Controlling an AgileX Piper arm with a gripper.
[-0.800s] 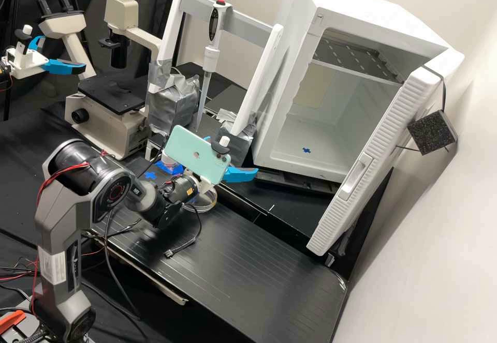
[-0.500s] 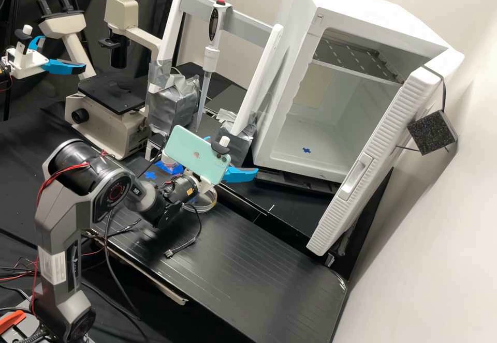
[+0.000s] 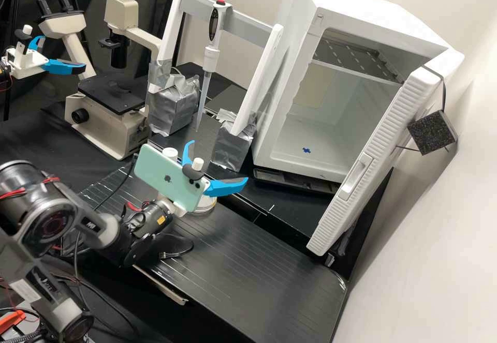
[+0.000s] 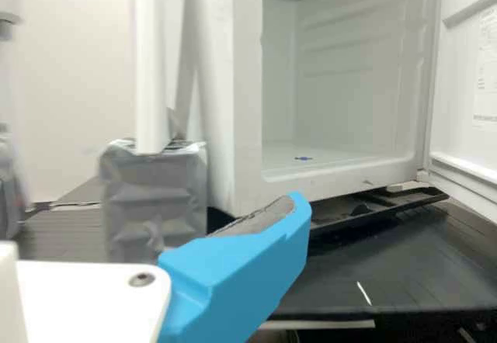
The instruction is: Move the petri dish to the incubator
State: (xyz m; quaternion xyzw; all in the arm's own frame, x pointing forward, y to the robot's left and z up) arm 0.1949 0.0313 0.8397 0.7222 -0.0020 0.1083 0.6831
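In the high view, my gripper (image 3: 219,161) stands open over the bench, its two blue fingers spread wide with nothing between them. The petri dish (image 3: 207,206) lies on the black bench, below and behind the gripper, partly covered by the phone and a finger. Beyond, to the right, is the white incubator (image 3: 266,100) with its door swung wide and a blue cross on its floor. In the wrist view, one blue finger (image 4: 241,273) points toward the open incubator (image 4: 247,126); the other finger is hidden.
A pipette (image 3: 209,58) hangs from a white frame with foil-wrapped feet (image 3: 233,146), close beyond my fingers. The microscope (image 3: 114,94) stands at the left. Behind the phone, a white-topped object (image 3: 169,152) shows. The incubator door (image 3: 373,167) juts out over the right side.
The arm and its open gripper have drawn back left and toward the near side. The phone on the wrist now covers the blue bench marks. The dish stays in place.
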